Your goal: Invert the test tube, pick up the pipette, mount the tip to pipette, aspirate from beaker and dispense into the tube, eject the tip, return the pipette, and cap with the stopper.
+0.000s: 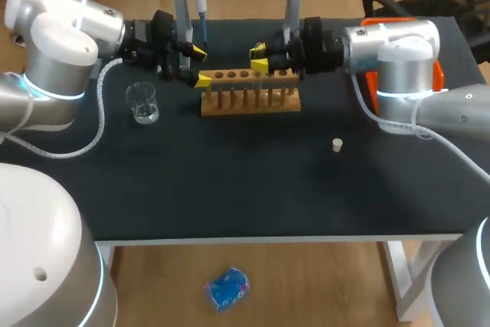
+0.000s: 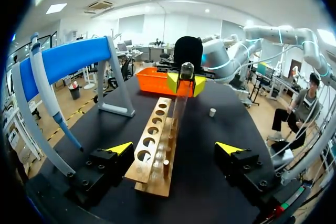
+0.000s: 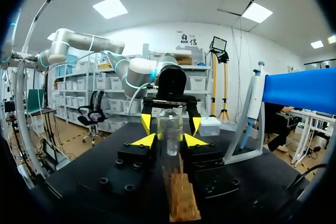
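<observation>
both horizontal, facing across rack point(image 1: 250, 101): right end effector point(image 3: 169, 140) clamps test tube point(image 3: 169, 124), left end effector point(image 2: 176, 148) gaping.

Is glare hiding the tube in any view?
Right wrist view: no glare; tube shows plainly in the right claw. Left wrist view: none either, its outline is clear. Head view: even light, but the tube nearly vanishes against the rack.

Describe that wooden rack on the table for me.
The wooden test tube rack is light, unpainted wood: a top board with a row of round holes, and upright pegs along one long side. It stands flat on the black table. One end lies between the open fingers of the left gripper; near the middle, a clear test tube stands, clamped by the right gripper.
</observation>
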You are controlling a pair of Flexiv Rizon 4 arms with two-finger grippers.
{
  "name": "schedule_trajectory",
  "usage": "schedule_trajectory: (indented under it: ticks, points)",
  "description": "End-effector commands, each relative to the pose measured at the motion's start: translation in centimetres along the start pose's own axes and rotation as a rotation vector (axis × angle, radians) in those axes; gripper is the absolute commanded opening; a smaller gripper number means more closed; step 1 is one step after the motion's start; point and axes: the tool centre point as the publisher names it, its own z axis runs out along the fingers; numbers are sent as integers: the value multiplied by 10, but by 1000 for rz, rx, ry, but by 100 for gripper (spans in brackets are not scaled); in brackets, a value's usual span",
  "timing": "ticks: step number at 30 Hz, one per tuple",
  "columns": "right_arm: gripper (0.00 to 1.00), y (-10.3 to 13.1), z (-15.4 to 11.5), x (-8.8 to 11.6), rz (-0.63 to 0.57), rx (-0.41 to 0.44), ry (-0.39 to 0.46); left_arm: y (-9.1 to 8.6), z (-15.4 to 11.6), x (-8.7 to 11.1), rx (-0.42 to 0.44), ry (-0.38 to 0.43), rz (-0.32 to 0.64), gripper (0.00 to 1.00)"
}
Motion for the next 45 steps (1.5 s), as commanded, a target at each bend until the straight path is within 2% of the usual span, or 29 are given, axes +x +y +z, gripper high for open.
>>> schedule_trajectory:
  ticks: [1,4,45]
  points:
    - [19,-1,0,-2,0,-2,4,0,-1,-1,-3,4,-1,100]
    - [0,0,-1,-2,1,-4,3,0,-1,-1,-3,4,-1,100]
    - [0,22,-7,2,-47,-3,17,0,-1,-1,-3,4,-1,100]
